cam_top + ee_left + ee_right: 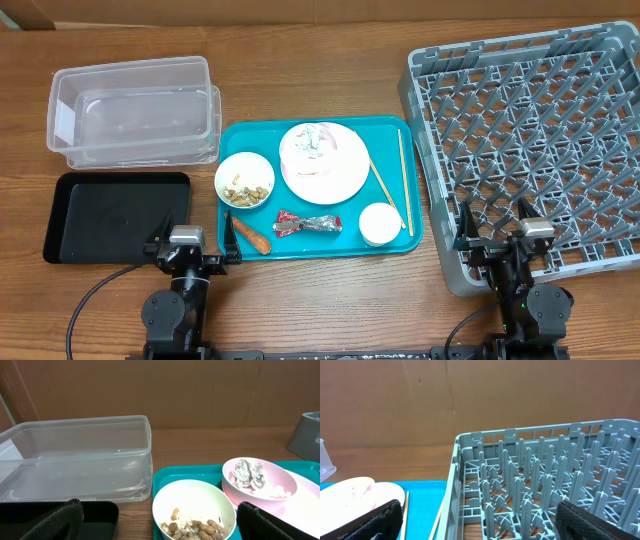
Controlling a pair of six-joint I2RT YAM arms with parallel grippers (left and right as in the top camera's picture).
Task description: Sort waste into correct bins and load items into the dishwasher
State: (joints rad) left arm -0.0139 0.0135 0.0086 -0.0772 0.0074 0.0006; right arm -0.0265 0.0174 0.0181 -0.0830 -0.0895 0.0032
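Status: by our reading, 0 items are sorted or loaded so far. All the waste and all the dishes sit on 1 serving tray, and both bins and the rack are bare. Overhead view, left to right. Black tray (100, 215): near left of the table, nothing in it. Clear tub (135, 115): just behind the black tray, nothing visible inside. Left gripper (194, 232): jaws spread wide, holding nothing, by the black tray's near right corner and beside the teal tray's left edge. Teal serving tray (240, 135): carries everything. The small white bowl (244, 170) at its left holds the food scraps (245, 192). The carrot (255, 238) lies on the tray in front of that bowl. The foil wrapper (308, 222) lies at the front middle. The pink plate (335, 180) carries the pink bowl (280, 477), and the crumpled paper (315, 140) sits in that bowl. The white cup (380, 223) stands at front right. The 2 chopsticks (403, 180) lie near the right edge, 1 of them slanted. Dish rack (540, 120): lattice bare. Right gripper (495, 225): jaws wide apart, empty, over the rack's near left corner. Remaining: 4 kinds of waste into 2 bins, with both loaded bowls emptied first, then 6 items into the rack.
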